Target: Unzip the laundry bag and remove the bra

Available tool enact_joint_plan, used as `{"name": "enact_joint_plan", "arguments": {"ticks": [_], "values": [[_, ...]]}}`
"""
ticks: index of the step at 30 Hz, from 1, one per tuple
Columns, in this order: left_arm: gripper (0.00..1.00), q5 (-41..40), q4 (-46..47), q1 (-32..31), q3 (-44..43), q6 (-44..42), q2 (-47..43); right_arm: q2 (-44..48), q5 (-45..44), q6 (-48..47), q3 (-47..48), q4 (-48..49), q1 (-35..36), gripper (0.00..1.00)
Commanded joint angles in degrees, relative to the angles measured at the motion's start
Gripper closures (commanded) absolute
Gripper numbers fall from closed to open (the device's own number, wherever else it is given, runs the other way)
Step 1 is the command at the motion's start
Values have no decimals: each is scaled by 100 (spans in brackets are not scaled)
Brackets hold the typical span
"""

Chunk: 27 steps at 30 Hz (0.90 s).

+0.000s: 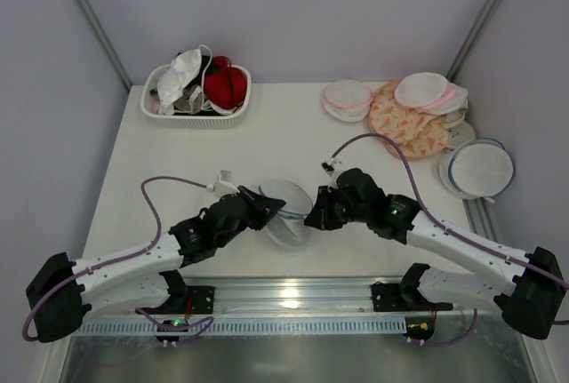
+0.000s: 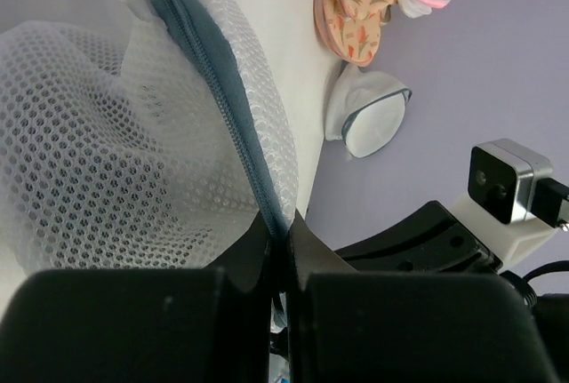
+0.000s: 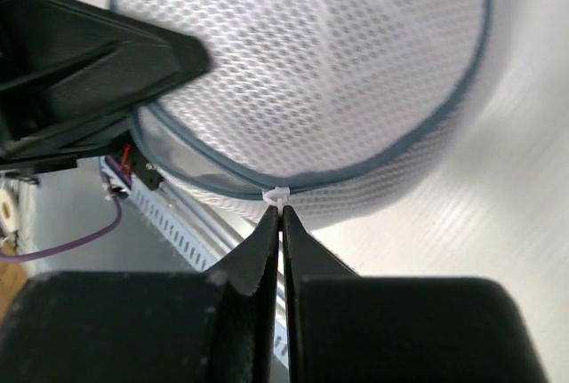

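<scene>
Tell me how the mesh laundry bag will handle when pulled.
The laundry bag looks floppy: its mesh creases in folds, so it will probably sag and stretch. Its zip rim keeps a rounded dome, so it may spring back somewhat. See-through mesh suggests it is light and could slide.

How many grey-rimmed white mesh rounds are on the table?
2: the laundry bag at front centre of the table, and a flat disc at its right edge; another may lie hidden beneath that.

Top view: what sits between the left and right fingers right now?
Only the bag, as the top view shows. The wrist views show the left fingers pinching its zip rim and the right fingers pinching its white zip pull.
</scene>
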<state>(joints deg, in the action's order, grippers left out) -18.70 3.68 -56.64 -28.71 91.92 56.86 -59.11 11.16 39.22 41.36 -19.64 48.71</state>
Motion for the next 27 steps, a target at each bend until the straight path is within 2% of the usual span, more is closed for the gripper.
{"name": "enact_joint_plan", "arguments": {"ticks": [1, 4, 9, 11, 15, 21, 27], "values": [[100, -231, -350, 171, -196, -630, -333, -57, -798, -336, 424, -1110, 25, 96], [100, 32, -422, 224, -40, -824, -439, -83, -1368, -319, 434, -1401, 16, 96], [100, 472, 614, 241, 330, -965, -483, -407, -1634, -257, 355, -1412, 16, 96], [100, 726, 913, 267, 357, -1123, -483, -583, -2072, -240, 372, -1507, -2, 96], [100, 1096, 872, 408, 287, -1553, -640, -768, -3091, -169, 591, -1937, -98, 96], [100, 1772, 739, 610, 147, -2055, -747, -690, -3269, -292, 583, -1816, -300, 96], [98, 2378, 862, 734, -573, -2635, 254, -243, -2796, -530, 496, -1473, -292, 96]]}}
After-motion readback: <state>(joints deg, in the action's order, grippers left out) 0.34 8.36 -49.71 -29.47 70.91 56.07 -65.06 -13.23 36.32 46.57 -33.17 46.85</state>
